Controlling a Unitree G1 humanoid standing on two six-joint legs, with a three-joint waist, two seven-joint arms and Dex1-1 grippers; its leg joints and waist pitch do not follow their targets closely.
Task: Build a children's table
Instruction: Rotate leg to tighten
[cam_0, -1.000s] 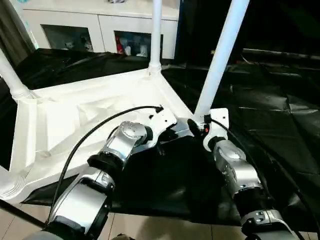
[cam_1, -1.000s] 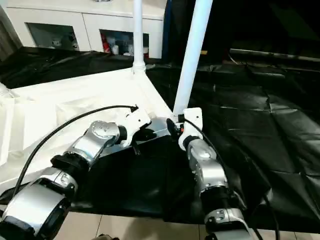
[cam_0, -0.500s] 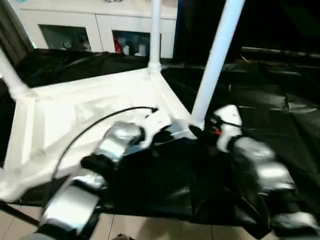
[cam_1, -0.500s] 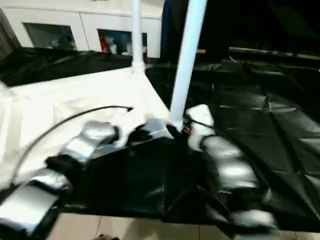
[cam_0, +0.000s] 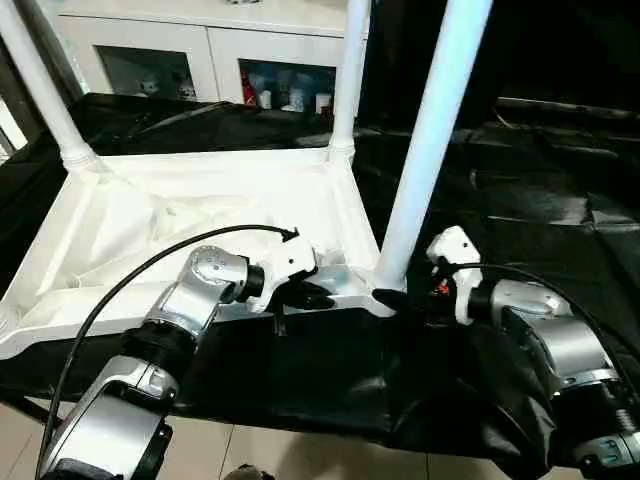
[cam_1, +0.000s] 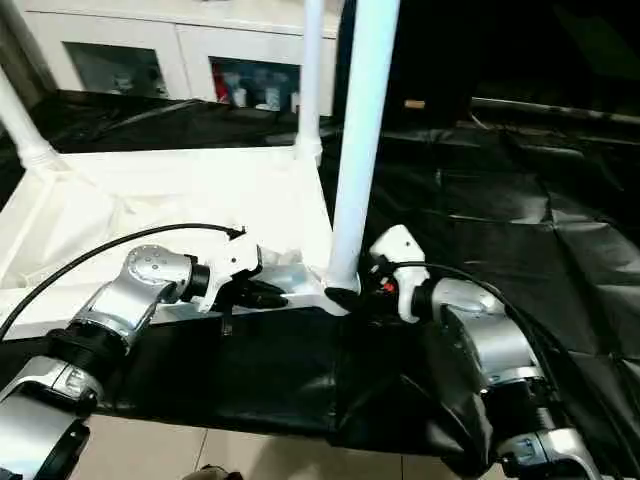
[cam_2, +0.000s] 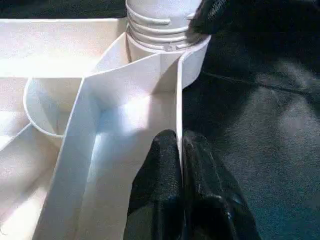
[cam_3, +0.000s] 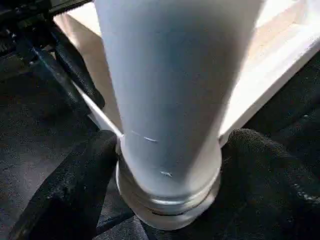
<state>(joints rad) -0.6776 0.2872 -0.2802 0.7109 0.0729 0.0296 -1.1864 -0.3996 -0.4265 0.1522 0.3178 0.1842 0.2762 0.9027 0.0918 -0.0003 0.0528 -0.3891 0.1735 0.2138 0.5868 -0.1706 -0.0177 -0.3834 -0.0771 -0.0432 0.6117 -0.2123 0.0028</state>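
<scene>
Left claw (cam_0: 312, 296) — pinched tight on tabletop (cam_0: 150, 215) rim, beside the near corner leg (cam_0: 425, 150); right claw (cam_3: 165, 195) — fingers spread wide around that leg's base; tabletop lies upside down on black sheet (cam_0: 520, 170).

Left gripper (cam_2: 181, 165) pinched, right gripper (cam_3: 165, 175) apparently spread.

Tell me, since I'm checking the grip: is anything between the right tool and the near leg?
Nothing visible. The right tool has its fingers on either side of the near leg at its base.
</scene>
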